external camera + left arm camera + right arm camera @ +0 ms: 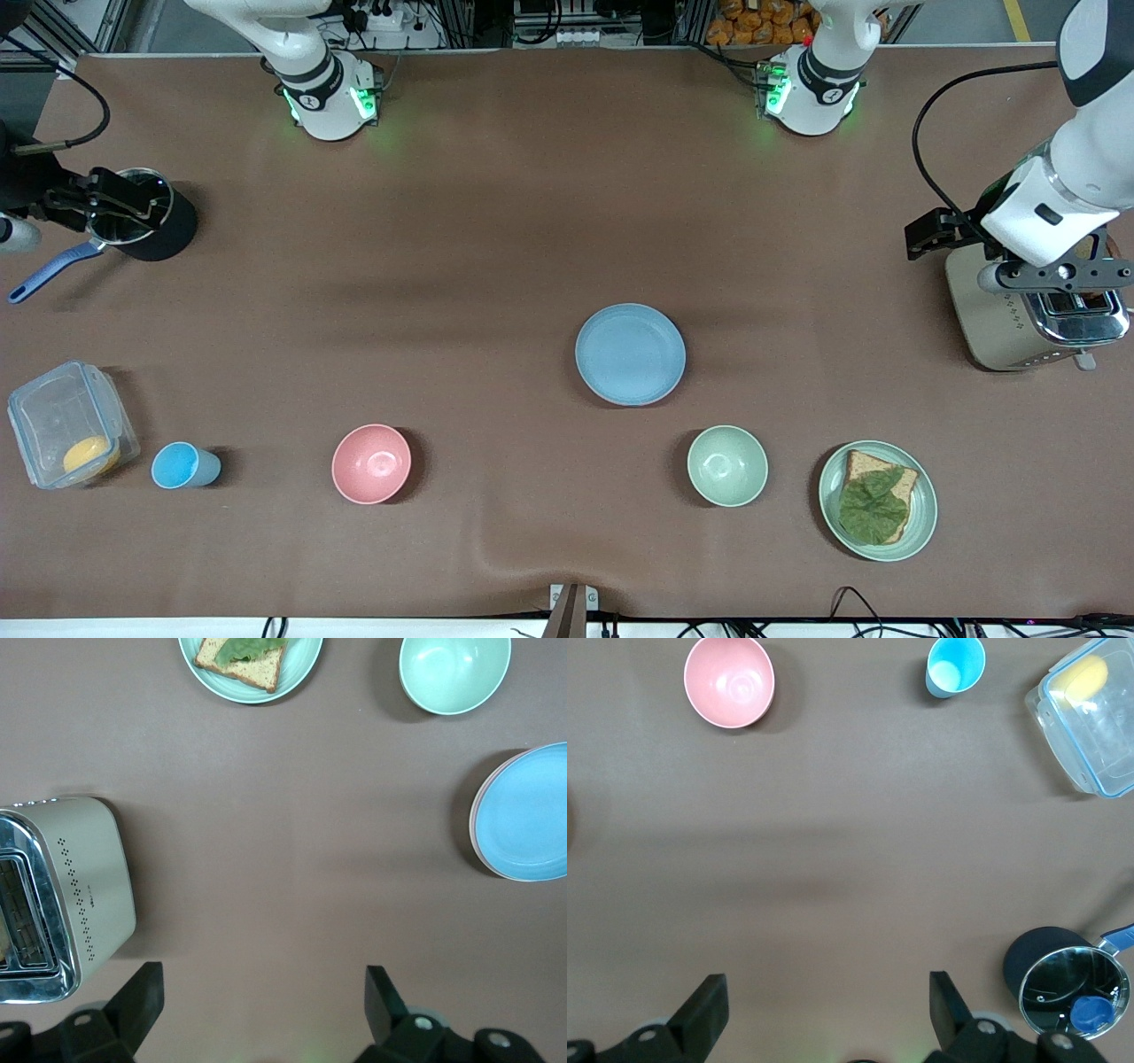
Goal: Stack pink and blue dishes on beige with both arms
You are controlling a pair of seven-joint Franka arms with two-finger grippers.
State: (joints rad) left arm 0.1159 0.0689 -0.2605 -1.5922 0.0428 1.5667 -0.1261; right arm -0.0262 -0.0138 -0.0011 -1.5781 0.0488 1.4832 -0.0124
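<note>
Dishes stand nearest the front camera in a row on the brown worktop (496, 266): a clear lidded box (66, 424) with something yellow inside, a small blue cup (183, 465), a deep pink bowl (371, 463), a pale green bowl (727, 465) and a pale green plate (877, 500) carrying toast under a leaf. The flat round pastel blue plate (630, 354) lies farther in, mid-worktop, well apart from both claws. In the left wrist view a pink rim peeks from beneath it; any beige plate below is hidden. The left claw (261, 1005) hangs wide and empty over bare worktop beside a beige toaster (1028, 319), half cut off. The right claw (826, 1005) hangs wide and empty beside a black pot (146, 221) with a blue handle. No writing is legible.
</note>
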